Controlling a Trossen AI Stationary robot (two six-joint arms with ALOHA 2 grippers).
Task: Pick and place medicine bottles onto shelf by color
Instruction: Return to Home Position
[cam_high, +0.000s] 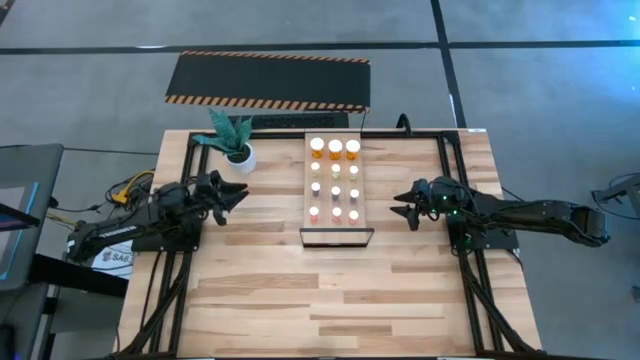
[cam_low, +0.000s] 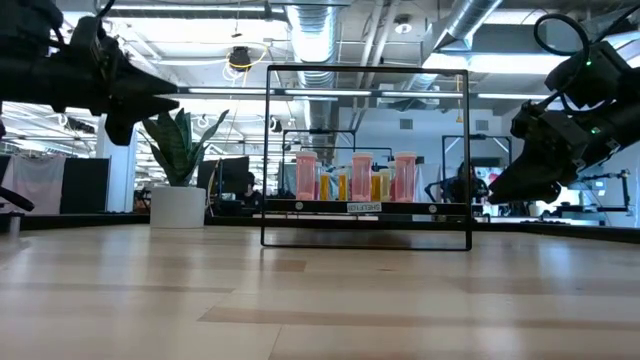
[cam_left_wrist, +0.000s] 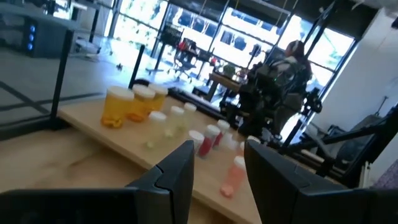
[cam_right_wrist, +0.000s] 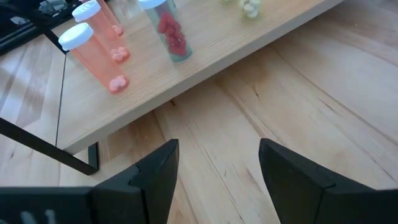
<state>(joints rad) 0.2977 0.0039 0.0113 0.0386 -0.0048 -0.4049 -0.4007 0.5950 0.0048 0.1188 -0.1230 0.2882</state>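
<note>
Bottles (cam_high: 334, 180) sitting sorted on shelf (cam_high: 337, 224), left end effector (cam_high: 232, 193) at nine o'clock, right end effector (cam_high: 405, 210) at three, both hanging open and empty, likely homing next.

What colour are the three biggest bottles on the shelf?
The biggest bottles are orange with white caps; the left wrist view shows them best.

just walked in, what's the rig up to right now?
Neither arm is holding anything. All the medicine bottles in view stand on the shelf in rows of three, with the larger orange ones at the end away from the dark frame and the pink ones nearest it. The left gripper hangs open on the shelf's left and the right gripper open on its right. Both are raised above the table. Sorting looks finished.
</note>
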